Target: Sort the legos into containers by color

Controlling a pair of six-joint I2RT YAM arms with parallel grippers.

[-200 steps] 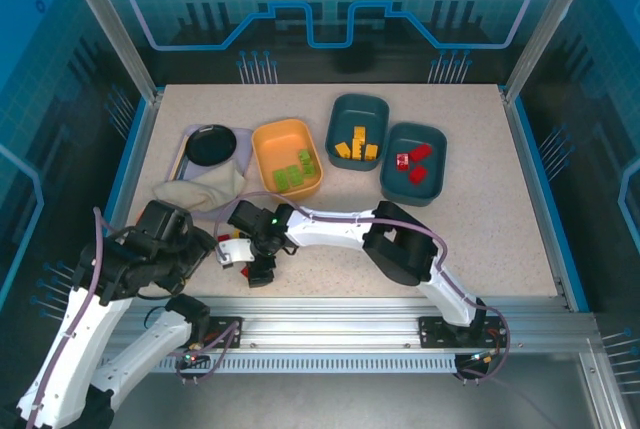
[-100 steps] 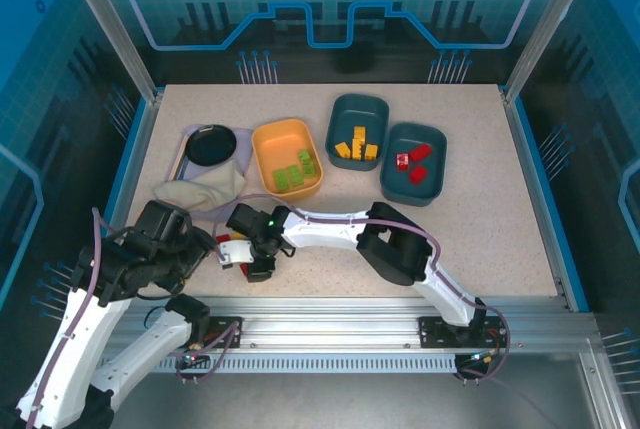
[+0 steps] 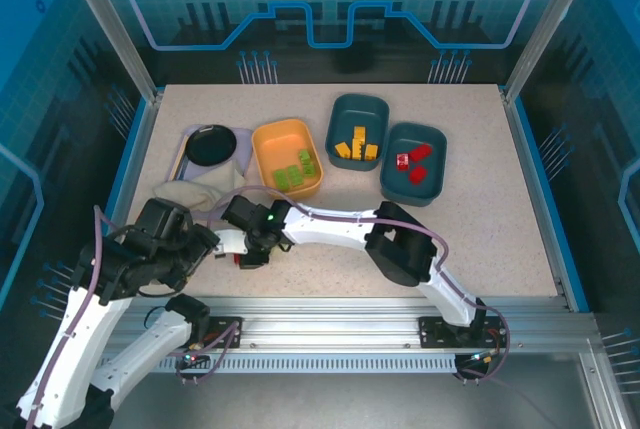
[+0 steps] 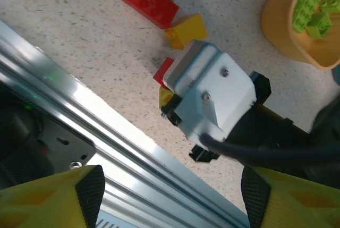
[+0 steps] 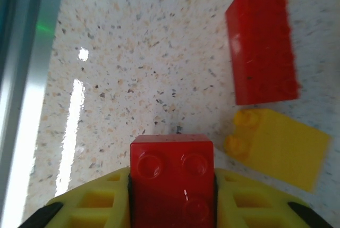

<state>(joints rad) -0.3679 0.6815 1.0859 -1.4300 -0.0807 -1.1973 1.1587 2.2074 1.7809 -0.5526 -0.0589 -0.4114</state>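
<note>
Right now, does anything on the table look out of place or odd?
Nothing looks damaged or spilled. A crumpled beige cloth seems to lie over the near edge of the lavender tray, where it doesn't belong. A long red brick and a yellow brick lie loose, not yet sorted.

We see green bricks lying in the yellow-orange bin, yellow bricks in the middle teal bin, and red bricks in the rightmost teal bin. On the worktop a long red brick and a yellow brick lie just apart. A square red brick sits studs-up, clamped in the right pincer.
</note>
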